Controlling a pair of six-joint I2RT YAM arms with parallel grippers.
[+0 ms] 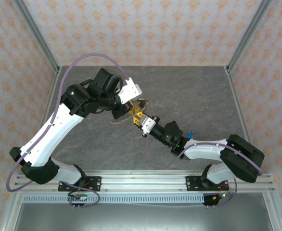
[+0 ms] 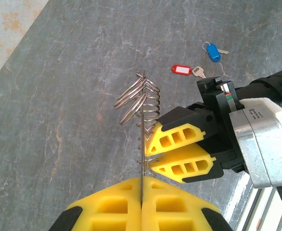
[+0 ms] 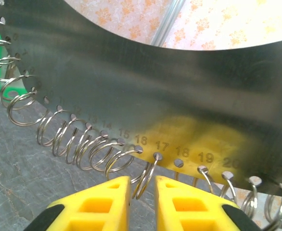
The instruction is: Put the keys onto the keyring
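Top external, grey table [image 1: 194, 91], floral walls [image 1: 146, 29], left gripper [image 2: 142, 185] clamping plate [image 3: 155, 82], right gripper [image 3: 142, 183] unclear

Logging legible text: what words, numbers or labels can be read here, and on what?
"15": stamped along the edge of the metal plate
"16": same plate
"17": same plate
"18": same plate
"19": same plate
"20": same plate
Lower numbers leftward: too faint to read.
Label on the silver housing behind the right gripper: too small to read.
White insert of the red tag: no readable text.
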